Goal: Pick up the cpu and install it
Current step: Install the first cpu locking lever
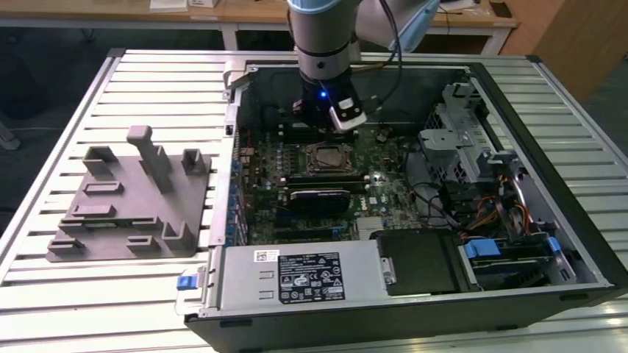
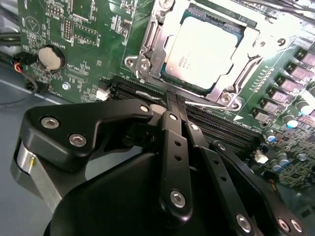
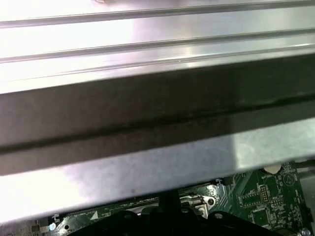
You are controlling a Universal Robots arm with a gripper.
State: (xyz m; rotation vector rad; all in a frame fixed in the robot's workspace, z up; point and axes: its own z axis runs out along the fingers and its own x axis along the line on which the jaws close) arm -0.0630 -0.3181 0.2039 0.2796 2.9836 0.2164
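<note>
The cpu (image 2: 205, 53), a flat square chip with a pale silver top, sits inside the metal socket (image 2: 147, 49) on the green motherboard (image 2: 88, 29). The gripper (image 2: 176, 103) is just beside the socket with its black fingers (image 2: 172, 147) pressed together and holding nothing. In the exterior view the arm hides the fingertips.

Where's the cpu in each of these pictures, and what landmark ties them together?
Exterior view: the cpu sits in its socket on the motherboard, mid-case, just below the pincer.
Second wrist view: the cpu lies in the socket, beyond the pincer.
First wrist view: I can't make it out.
Shared landmark: the green motherboard.
</note>
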